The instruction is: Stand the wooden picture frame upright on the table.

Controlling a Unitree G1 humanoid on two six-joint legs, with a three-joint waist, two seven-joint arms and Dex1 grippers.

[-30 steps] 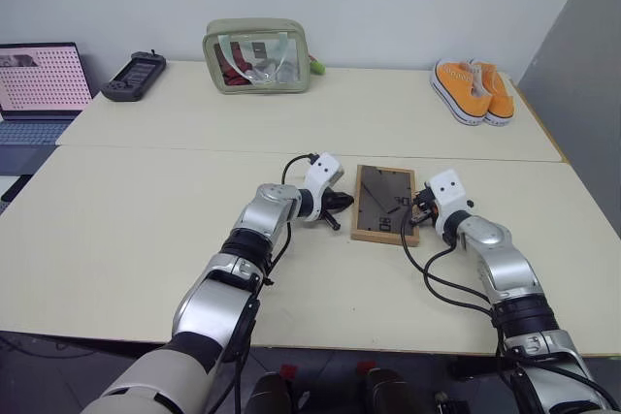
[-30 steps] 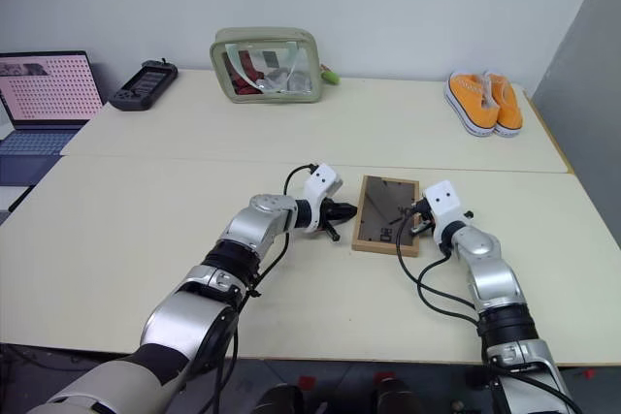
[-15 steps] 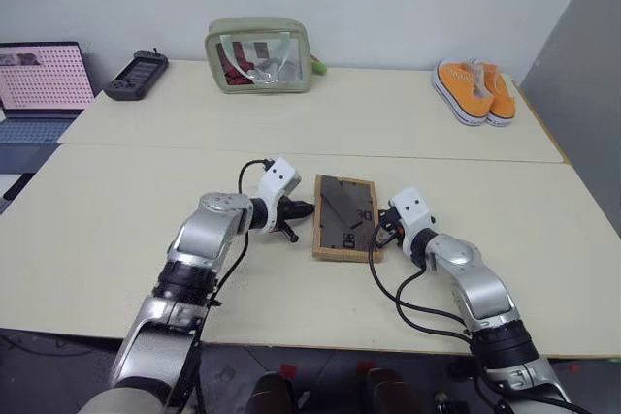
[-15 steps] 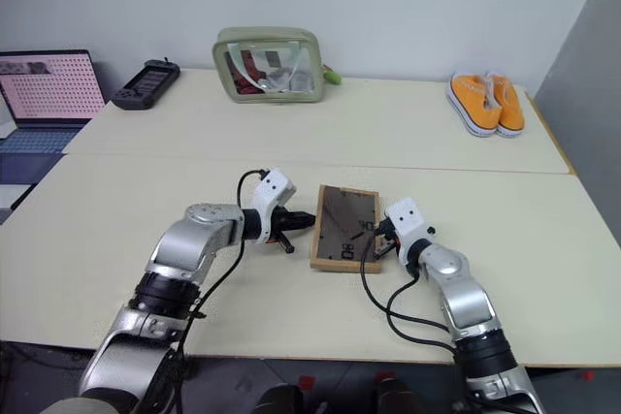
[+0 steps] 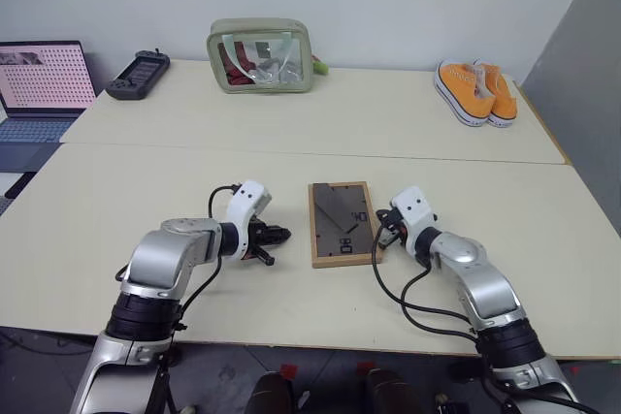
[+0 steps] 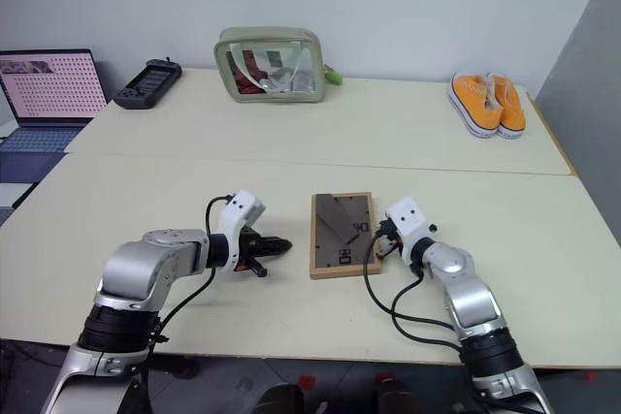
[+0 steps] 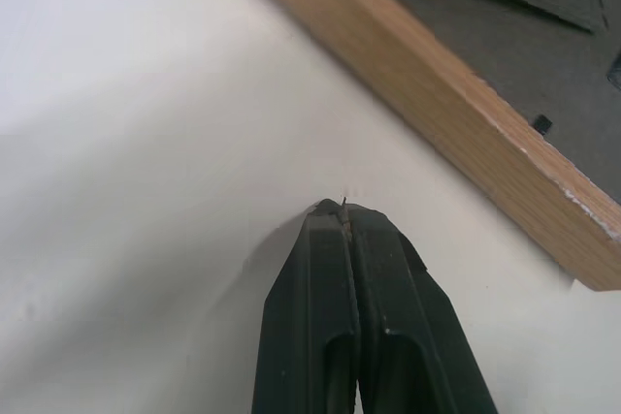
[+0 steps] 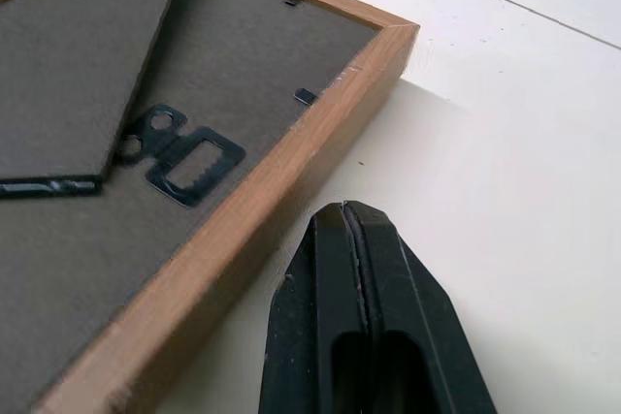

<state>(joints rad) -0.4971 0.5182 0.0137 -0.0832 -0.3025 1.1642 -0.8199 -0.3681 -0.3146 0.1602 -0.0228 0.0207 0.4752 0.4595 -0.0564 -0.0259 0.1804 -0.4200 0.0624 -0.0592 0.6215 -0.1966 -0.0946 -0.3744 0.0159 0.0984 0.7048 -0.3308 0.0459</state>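
Note:
The wooden picture frame (image 5: 342, 223) lies flat and face down on the table (image 5: 146, 191), its dark grey back and easel stand (image 8: 87, 75) facing up. My left gripper (image 5: 281, 235) is shut and empty, resting low over the table a short way to the left of the frame's left edge (image 7: 456, 113). My right gripper (image 5: 381, 236) is shut too, with its tip beside the frame's right rail (image 8: 262, 210); I cannot tell whether it touches the wood. Nothing is held.
At the back of the table stand a green see-through pouch (image 5: 258, 55), a pair of orange shoes (image 5: 473, 90) on the right and a black handheld device (image 5: 137, 75) on the left. A laptop (image 5: 39, 84) sits off the left end. A seam (image 5: 291, 152) joins the slabs.
The frame has slid left and toward me and turned square to the table edge. My left gripper drew back to the left, away from the frame; my right gripper followed the frame's right side.

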